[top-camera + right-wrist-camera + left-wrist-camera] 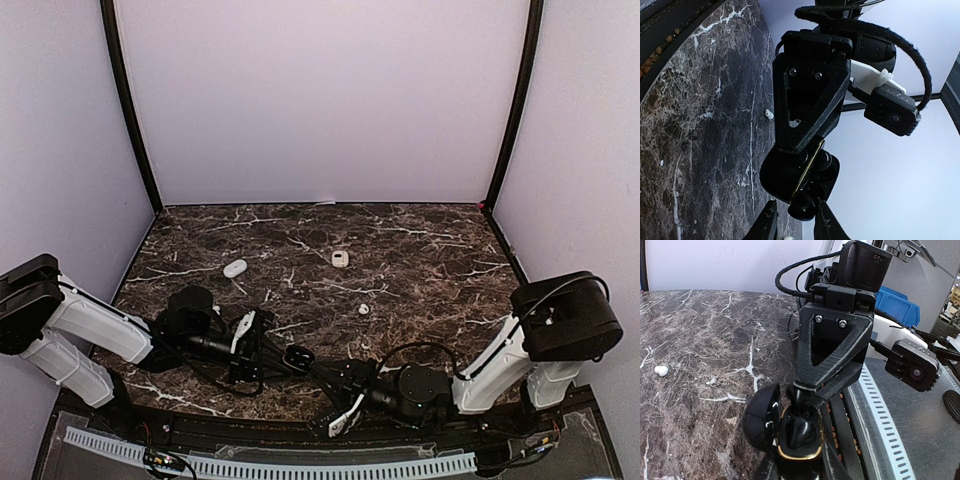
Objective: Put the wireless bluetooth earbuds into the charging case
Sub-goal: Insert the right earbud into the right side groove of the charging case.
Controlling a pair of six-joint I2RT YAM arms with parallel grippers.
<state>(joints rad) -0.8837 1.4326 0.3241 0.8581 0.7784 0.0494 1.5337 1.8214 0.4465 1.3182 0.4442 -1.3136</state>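
My left gripper [799,462] is shut on the base of a black charging case [799,437] with a gold rim; its lid [759,417] hangs open to the left. In the top view the case [298,357] is held low over the near middle of the table. My right gripper [796,220] meets it from the right, open around a black earbud [802,206] at the case's rim [809,167]. Its fingertips [802,390] press into the case's far pocket. A white earbud [363,309] lies loose on the marble, also visible as the white earbud [661,371] and the white earbud [769,113].
A white rounded case [235,268] and a second small white case [341,258] lie further back on the marble table [430,250]. A slotted white rail [300,465] runs along the near edge. Lilac walls close in the back and both sides.
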